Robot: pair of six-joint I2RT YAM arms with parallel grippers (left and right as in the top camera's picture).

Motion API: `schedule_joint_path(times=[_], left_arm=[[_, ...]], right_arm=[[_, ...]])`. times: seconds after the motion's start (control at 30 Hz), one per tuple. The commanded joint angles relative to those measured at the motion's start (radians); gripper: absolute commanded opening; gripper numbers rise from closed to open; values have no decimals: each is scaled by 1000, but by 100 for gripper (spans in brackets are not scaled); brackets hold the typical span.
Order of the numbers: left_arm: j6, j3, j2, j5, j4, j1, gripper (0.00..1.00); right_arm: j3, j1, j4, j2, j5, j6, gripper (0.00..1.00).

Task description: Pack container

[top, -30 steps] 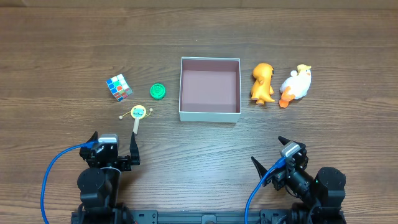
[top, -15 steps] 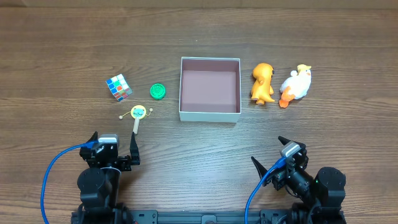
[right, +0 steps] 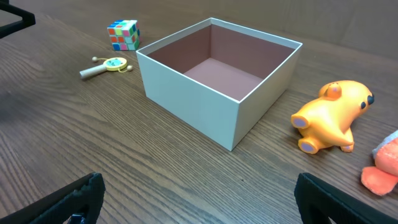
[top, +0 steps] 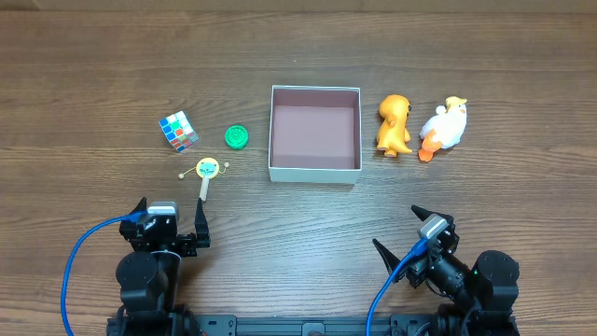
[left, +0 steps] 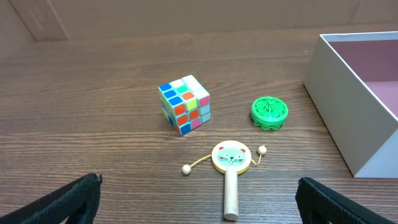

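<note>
Both arms sat low at the near edge of the table (top: 466, 56). Left end effector (top: 171, 205) was spread wide and held nothing; right end effector (top: 395, 227) was likewise spread and empty. The container (top: 313, 175) stood ahead and to the right of the left end effector, and ahead and slightly left of the right one, with nothing inside it. Just ahead of the left end effector lay a cat-faced rattle drum (top: 207, 172), with a green disc (top: 237, 137) and a colour cube (top: 178, 132) beyond it. Ahead and right of the right end effector were an orange figure (top: 395, 124), close beside the container wall, and a white duck (top: 443, 126) further right. Judged to be the first pick. The rattle looked the easiest for the left arm: close across its wooden handle, not the round head, and mind the bead strings. For the orange figure, approach from above so no finger fouls the container wall.
</note>
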Motion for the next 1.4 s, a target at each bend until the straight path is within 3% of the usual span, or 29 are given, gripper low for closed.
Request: schedule_joint_path(times=[0.0,0.2,0.3,0.33,0.4,0.5,0.7,0.83,0.93,1.17,1.27,1.37], left_arm=[[-6,-5,-10,15,6,-5,100],[-8,-5,-10,24,6,-5,100],[-68,-5,-10,122,10,-5,100],[-111,-5,-10,235,21,-5,100],[-127,-5,-10,352,35,-5,100],[-195,16,-10,396,34,-5,100],[-198,147,1,333,-52,-5,100],[-194,272,109,283,-80,-5,100],[-193,369,245,269,-86,-5,100],[-193,681,690,259,-147,-5,100],[-194,772,845,254,-164,-5,100],[-195,839,1011,262,-185,-5,100]], right_arm=[[-2,8,16,-12,-30,-2,100],[-2,8,74,-12,-208,6,100],[-2,8,150,-12,-188,205,100],[-2,8,179,-12,-98,381,100],[-2,8,183,-12,-2,565,100],[0,8,183,-7,15,650,100],[60,8,180,94,39,660,100],[211,8,170,259,92,623,100],[360,8,92,417,125,555,100],[824,8,-294,871,343,459,100],[986,8,-412,1040,296,445,100],[1015,8,-360,1163,156,444,100]])
